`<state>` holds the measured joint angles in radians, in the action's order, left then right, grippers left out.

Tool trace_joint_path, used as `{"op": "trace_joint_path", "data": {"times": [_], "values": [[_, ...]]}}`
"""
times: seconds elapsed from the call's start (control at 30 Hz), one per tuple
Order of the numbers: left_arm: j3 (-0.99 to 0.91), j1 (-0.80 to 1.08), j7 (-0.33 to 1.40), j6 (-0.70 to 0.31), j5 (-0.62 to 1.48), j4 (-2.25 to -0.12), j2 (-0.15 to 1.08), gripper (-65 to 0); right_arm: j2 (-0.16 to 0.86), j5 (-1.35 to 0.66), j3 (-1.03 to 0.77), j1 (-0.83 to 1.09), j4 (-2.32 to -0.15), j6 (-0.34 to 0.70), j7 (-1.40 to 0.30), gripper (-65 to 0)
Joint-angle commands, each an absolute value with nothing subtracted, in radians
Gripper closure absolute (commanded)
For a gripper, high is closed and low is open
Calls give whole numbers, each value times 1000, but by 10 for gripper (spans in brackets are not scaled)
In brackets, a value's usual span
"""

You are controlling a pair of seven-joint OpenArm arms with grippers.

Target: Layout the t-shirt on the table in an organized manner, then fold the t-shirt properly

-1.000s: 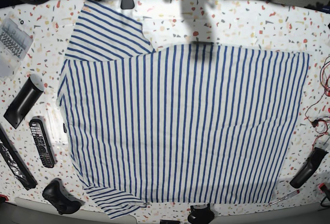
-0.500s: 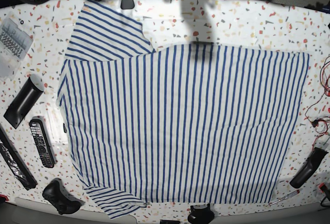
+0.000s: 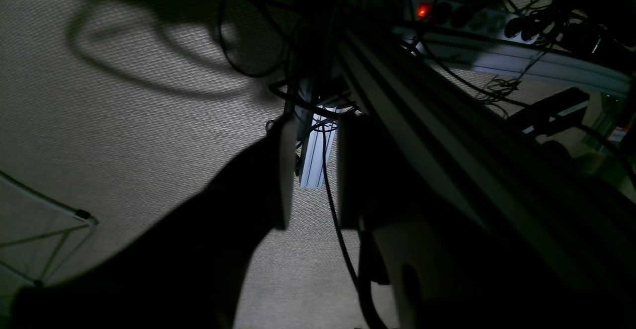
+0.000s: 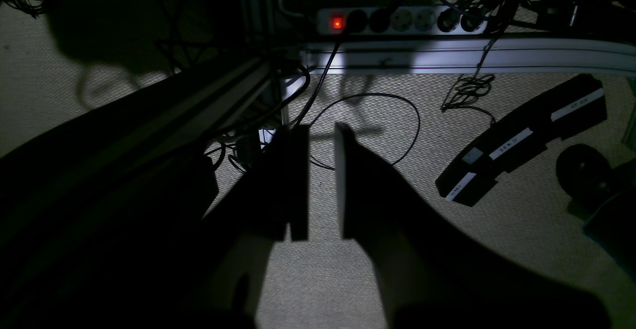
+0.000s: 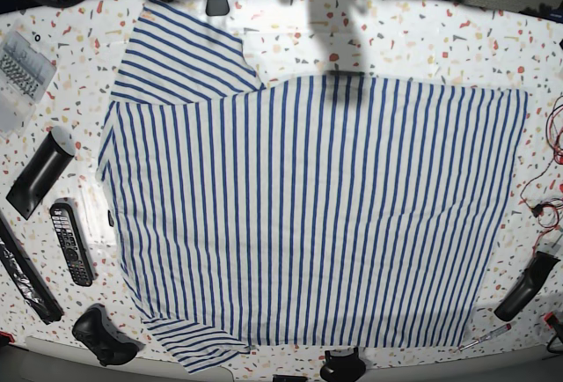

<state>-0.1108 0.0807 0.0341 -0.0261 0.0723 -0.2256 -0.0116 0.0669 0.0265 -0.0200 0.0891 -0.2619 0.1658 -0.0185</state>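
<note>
The t-shirt (image 5: 308, 215), white with thin blue stripes, lies spread flat across the table (image 5: 413, 39), hem to the right. One sleeve (image 5: 176, 56) spreads out at the upper left and the other (image 5: 198, 342) at the lower left. Parts of both arms show at the top edge of the base view. In the dim left wrist view my left gripper (image 3: 313, 125) hangs over carpeted floor beside a metal frame rail, its jaws apart with nothing between them. My right gripper (image 4: 322, 130) also hangs above the carpet, with a narrow gap and nothing held.
Left of the shirt lie a remote control (image 5: 70, 243), a black bar (image 5: 40, 175), a game controller (image 5: 104, 336) and a clear plastic box (image 5: 22, 69). A black object (image 5: 525, 285) and red cables (image 5: 550, 206) sit at the right edge. A power strip (image 4: 402, 20) lies on the floor.
</note>
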Motion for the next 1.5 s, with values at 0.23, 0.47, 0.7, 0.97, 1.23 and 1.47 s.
{"op": "trace_joint_path", "data": {"times": [0.23,0.47,0.7,0.97,1.23,1.47], "values": [[-110,176,68,-26,67,-362,-16,-125,136,23,-19,181,-340,258,-8,-91],[-110,350,135,-27,67,-660,-13,-125,205,-102,-18,345,-542,320,-51,-91],[-109,542,189,-30,67,-951,32,-125,351,-168,105,590,-888,343,-81,-91],[-109,752,271,-30,67,-1298,154,-125,569,-205,156,907,-1404,340,-80,-91],[-109,950,296,-29,-30,-1634,339,-125,691,-218,-10,1095,-1761,341,-160,-91],[-109,989,330,-29,-217,-1859,464,-125,760,-213,-163,1153,-1958,344,-235,-91]]}}
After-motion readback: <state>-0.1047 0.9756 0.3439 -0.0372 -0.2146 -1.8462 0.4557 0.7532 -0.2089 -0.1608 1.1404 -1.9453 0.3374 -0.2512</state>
